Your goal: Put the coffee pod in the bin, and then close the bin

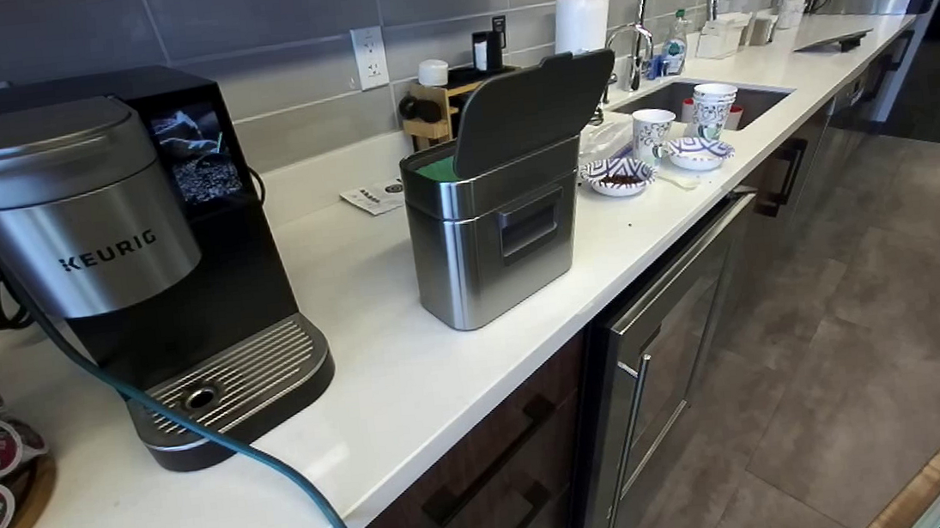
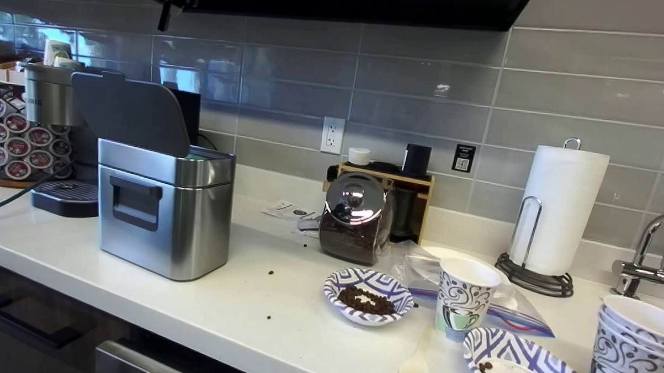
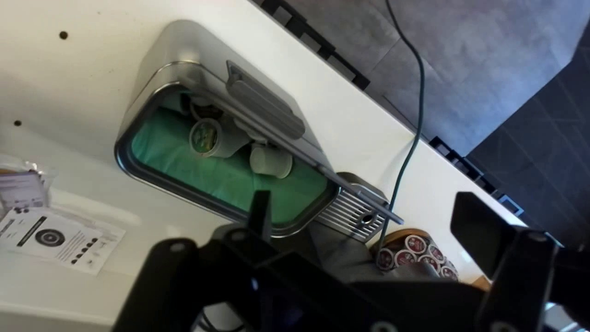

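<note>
Coffee pods (image 3: pixel 271 161), small pale plastic cups, lie on the green liner (image 3: pixel 203 173) inside the boxy brushed-steel bin (image 1: pixel 491 262). Which one the task means I cannot tell, but I judge the disposal done. My black two-fingered end effector (image 3: pixel 362 205) is spread wide, holding nothing. Closing seems all that is left: the flat dark-grey hinged lid (image 1: pixel 537 111) stands raised in both exterior views.

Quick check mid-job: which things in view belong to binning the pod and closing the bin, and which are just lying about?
For the job: steel bin; its raised lid; pods inside it (can't tell which is this job's); fingers, spread apart.

Just lying about: Keurig machine; pod rack; patterned bowls; jar; paper cups; paper towel roll.
</note>
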`<state>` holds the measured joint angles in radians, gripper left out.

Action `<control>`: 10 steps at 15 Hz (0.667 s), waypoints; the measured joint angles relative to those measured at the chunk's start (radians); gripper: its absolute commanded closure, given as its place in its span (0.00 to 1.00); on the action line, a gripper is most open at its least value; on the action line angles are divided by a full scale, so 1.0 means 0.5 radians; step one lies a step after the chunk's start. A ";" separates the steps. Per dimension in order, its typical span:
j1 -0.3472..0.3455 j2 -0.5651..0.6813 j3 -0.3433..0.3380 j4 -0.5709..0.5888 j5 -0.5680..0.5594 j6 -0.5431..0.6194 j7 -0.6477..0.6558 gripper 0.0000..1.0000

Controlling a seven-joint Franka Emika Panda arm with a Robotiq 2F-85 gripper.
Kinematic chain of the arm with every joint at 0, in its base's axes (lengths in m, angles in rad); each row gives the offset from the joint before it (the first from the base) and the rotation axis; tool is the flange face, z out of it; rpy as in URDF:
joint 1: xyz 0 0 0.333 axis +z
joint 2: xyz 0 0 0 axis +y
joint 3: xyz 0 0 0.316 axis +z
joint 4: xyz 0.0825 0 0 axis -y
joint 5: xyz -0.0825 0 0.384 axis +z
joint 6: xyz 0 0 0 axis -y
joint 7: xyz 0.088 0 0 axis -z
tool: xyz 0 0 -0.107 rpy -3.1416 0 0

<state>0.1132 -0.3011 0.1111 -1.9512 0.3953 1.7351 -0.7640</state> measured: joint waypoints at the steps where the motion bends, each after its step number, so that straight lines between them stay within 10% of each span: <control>1: 0.017 -0.010 0.004 -0.030 -0.008 0.084 0.015 0.00; 10: 0.047 -0.153 0.027 -0.229 -0.181 0.421 0.716 0.00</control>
<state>0.1366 -0.3774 0.1245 -2.0657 0.3047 1.9457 -0.4062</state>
